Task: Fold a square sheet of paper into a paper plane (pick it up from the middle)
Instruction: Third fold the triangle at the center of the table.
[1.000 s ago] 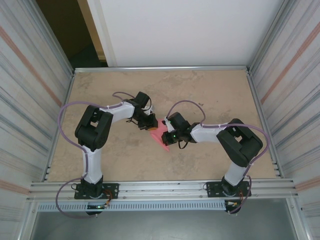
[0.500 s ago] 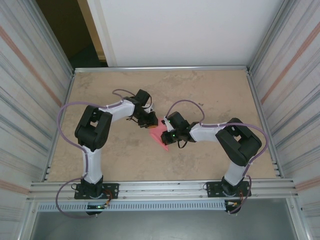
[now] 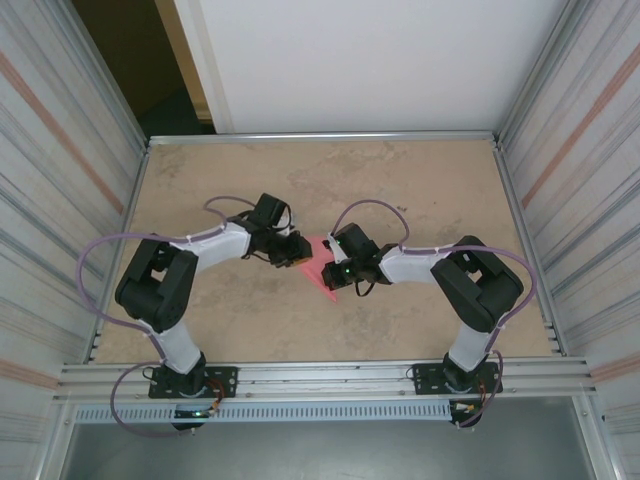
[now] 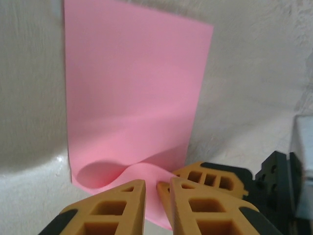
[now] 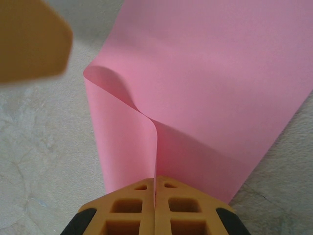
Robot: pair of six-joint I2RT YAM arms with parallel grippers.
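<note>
Counter (image 3: 420,190): matte beige surface with mottled, stone-like veining, framed by a pale metal rim.

Square sheet of paper (image 3: 318,270): lies about mid-counter, between the two arms and nearer the front edge than the back. Thin, smooth and plain pink, with no print on it. From the left wrist the sheet (image 4: 132,88) lies mostly flat with straight edges and crisp corners. Its near edge lifts into a soft rounded curl.

Right end effector (image 3: 333,263): its ribbed orange fingers are pressed together (image 5: 155,180), pinching a raised ridge of the sheet (image 5: 220,83). The paper swells into an S-shaped bend just ahead of the tips (a loose roll, not a sharp crease).

Left end effector (image 3: 297,253): its fingers stand parted by a narrow slit (image 4: 157,186), with pink showing below it. I cannot tell whether they touch the sheet. One finger (image 5: 29,39) shows as an orange blur just beside the sheet's curled corner.
</note>
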